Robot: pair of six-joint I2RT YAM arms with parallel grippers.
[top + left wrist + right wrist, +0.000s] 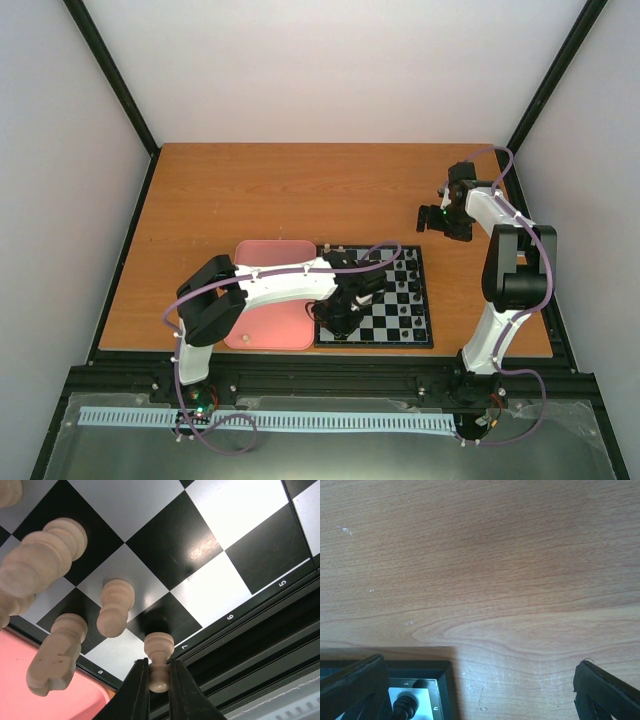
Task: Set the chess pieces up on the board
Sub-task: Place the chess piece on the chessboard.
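The wooden surface (300, 190) fills the middle of the top view. At its near edge, in the lower middle, lies the board (395, 325), and a pink tray (262, 328) is just beside it on the left. The right fingers (452, 222) hang wide open over bare wood at the upper right, holding nothing. The left fingers (140, 682) are closed on one cream pawn (159, 652) at the board's edge square, with other cream pieces (114, 607) standing near.

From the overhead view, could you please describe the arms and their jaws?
Both the left arm and right arm have white links, black joints and a looping purple cable. The jaws are black; a green light glows by the right wrist.
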